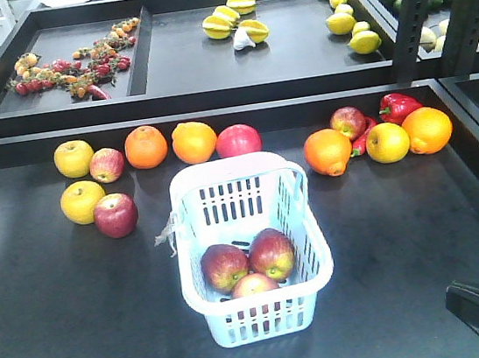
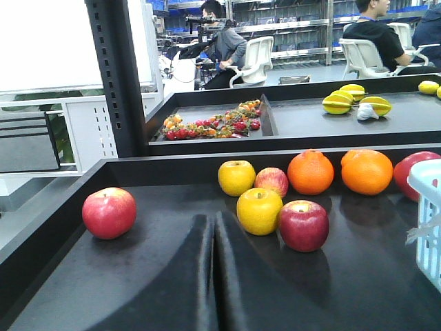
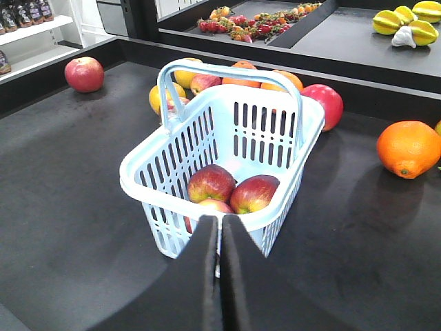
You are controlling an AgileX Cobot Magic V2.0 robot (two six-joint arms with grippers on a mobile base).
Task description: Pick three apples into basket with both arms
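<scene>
While three apples (image 1: 249, 266) sit close together inside the basket (image 1: 307, 223), both my grippers hold nothing. My left gripper (image 2: 215, 276) has its fingers pressed together, low over the black table (image 1: 64, 326), pointing at a yellow fruit (image 2: 259, 211) and a red apple (image 2: 302, 225) that touch each other. My right gripper (image 3: 220, 276) is pressed together too, well clear of the basket, over the front right part of the table. The basket stands in the middle of the table, its handle (image 3: 227, 72) up. Oranges (image 1: 169, 144) lie in a row behind it.
</scene>
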